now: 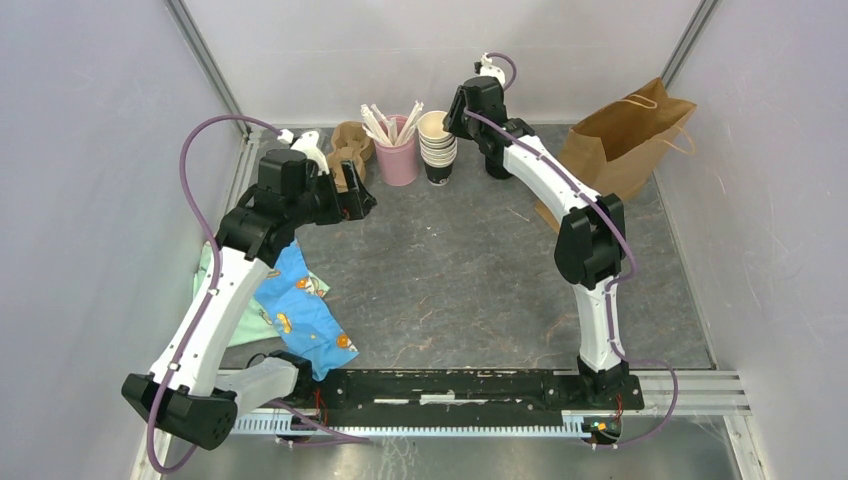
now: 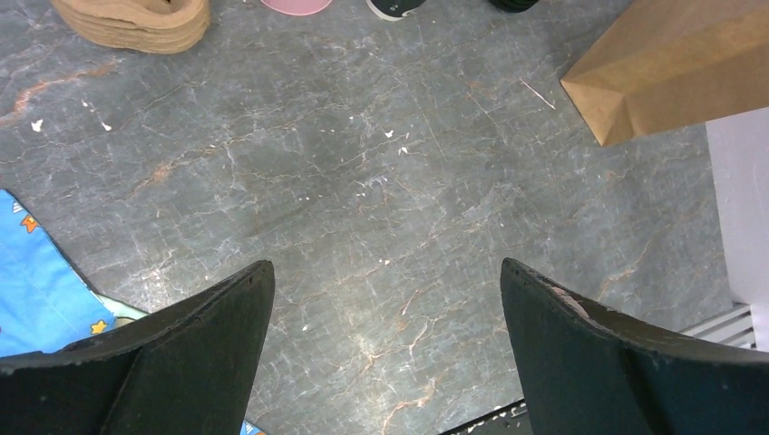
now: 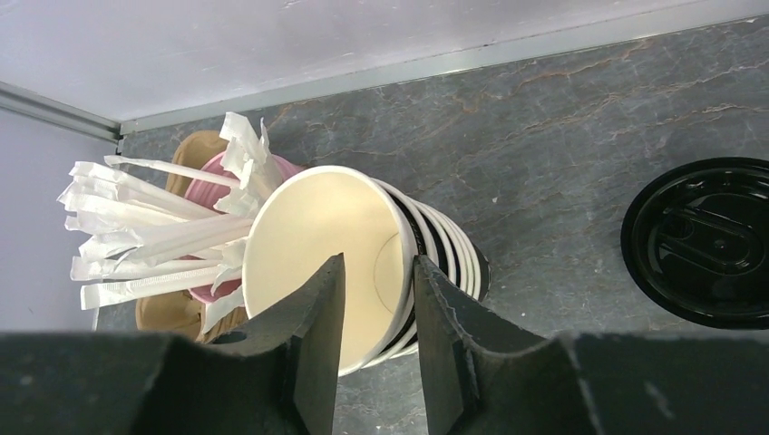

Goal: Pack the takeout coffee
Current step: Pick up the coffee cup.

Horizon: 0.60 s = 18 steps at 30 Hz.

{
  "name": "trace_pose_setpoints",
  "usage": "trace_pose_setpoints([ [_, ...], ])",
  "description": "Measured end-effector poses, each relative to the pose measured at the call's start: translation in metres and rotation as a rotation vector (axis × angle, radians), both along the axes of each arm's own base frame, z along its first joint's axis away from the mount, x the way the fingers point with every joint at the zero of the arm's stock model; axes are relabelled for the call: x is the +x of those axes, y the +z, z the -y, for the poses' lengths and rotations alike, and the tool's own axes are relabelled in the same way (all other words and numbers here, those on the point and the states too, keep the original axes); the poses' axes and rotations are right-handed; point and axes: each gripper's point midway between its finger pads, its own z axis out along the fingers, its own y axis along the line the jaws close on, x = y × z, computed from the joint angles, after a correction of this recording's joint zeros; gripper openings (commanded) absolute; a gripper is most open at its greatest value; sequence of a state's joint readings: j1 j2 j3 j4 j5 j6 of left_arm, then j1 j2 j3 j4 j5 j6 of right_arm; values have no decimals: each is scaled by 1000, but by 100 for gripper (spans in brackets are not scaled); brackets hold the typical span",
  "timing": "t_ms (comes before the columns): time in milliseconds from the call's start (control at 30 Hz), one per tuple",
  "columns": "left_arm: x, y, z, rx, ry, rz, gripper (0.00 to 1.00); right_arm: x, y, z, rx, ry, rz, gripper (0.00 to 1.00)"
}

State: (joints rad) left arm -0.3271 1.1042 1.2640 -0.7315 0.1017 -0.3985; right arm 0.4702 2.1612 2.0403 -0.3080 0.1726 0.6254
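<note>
Right wrist: right gripper, half open and empty, is straddling the top cup at its rim; next, likely pinching and lifting.

Right hand partly hides the cup stack.

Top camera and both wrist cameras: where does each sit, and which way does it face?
Top: above and behind the bases, looking down on the table; left arm and right arm show whole.
Left wrist: on the left arm, facing down at the tabletop; left tool spread wide.
Right wrist: facing down into the cup stack; right tool straddles the top rim.
Shared: top and left wrist both show the brown bag.
</note>
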Motion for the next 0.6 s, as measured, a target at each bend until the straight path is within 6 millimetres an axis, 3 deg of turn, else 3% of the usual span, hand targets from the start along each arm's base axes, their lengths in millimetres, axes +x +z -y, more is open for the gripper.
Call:
trace_pose_setpoints([
  [233,2,0,-4,19,11,9,100,4,-8,2,-8,-18,-8,34],
  [600,4,6,-3,21,9,22,100,7,-12,4,-13,-29,-17,13],
])
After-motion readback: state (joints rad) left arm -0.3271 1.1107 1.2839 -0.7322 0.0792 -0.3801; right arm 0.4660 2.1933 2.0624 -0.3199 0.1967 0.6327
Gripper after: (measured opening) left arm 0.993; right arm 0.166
